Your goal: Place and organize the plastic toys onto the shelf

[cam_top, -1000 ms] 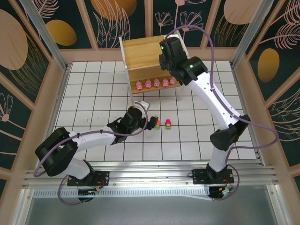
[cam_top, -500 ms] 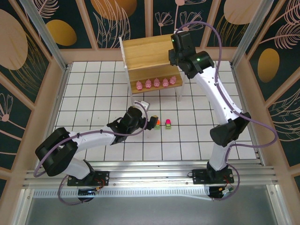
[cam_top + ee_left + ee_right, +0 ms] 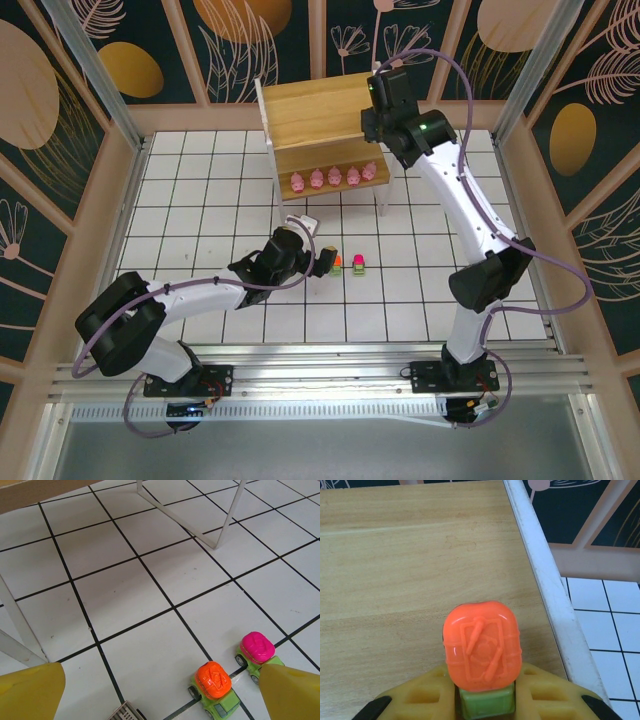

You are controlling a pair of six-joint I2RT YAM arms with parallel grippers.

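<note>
The shelf [image 3: 308, 108] stands at the back of the tiled floor, with several pink pig toys [image 3: 333, 177] in a row on its lower board. My right gripper [image 3: 384, 102] hovers over the right end of the top board [image 3: 410, 565]. It is shut on a green toy vehicle with an orange top [image 3: 482, 650], held just above the wood. My left gripper [image 3: 322, 262] is low over the floor and open, with nothing between its fingers. Just beyond it stand an orange-topped vehicle [image 3: 215, 682] and a pink-topped vehicle [image 3: 256, 649]. A grey ribbed toy part [image 3: 125, 712] peeks in at the bottom edge.
The shelf's thin white legs [image 3: 227, 515] stand on the tiles ahead of the left gripper. The white frame rail [image 3: 545, 585] runs along the top board's right edge. Patterned walls enclose the floor, and a metal rail [image 3: 320, 365] runs along the near side.
The right arm has swung right and back with the orange-topped vehicle, from over the shelf's front to its top right end. The left arm has not moved.
</note>
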